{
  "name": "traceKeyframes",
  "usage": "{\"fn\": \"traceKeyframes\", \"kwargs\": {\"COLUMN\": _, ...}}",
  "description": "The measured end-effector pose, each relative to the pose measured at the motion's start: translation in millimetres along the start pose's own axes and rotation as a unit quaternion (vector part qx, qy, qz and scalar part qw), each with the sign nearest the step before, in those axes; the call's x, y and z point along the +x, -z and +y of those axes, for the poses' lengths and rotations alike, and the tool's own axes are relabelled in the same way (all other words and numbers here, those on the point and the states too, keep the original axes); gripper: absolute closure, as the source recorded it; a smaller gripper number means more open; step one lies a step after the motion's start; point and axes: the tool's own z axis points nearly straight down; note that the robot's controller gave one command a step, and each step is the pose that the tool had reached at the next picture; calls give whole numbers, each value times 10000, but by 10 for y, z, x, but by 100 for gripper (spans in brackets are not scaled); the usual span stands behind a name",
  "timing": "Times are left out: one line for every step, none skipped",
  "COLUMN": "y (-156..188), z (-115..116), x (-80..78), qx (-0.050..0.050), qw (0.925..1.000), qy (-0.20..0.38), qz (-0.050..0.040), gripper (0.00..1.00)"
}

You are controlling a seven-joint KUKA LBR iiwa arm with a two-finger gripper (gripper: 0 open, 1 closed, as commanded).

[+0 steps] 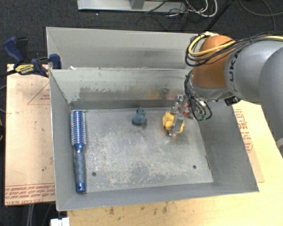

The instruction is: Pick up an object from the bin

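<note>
The hand [178,120] is just beside the small yellow toy [168,121]; open or closed, I cannot tell. A poor grip may push it away.

The arm [262,74] enters from the right, its grey link crossing the right rim of the bin [146,166]. An orange wrist cover [210,65] carries looped yellow cables [196,45]. The gripper [178,122] points down, low over the floor near the back wall, right of centre.
</note>
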Motion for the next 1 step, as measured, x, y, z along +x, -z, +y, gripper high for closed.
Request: {"fn": "traceKeyframes", "kwargs": {"y": 1150, "z": 105, "x": 185, "qx": -1, "qw": 9999, "qy": 153, "qz": -42, "gripper": 100}}
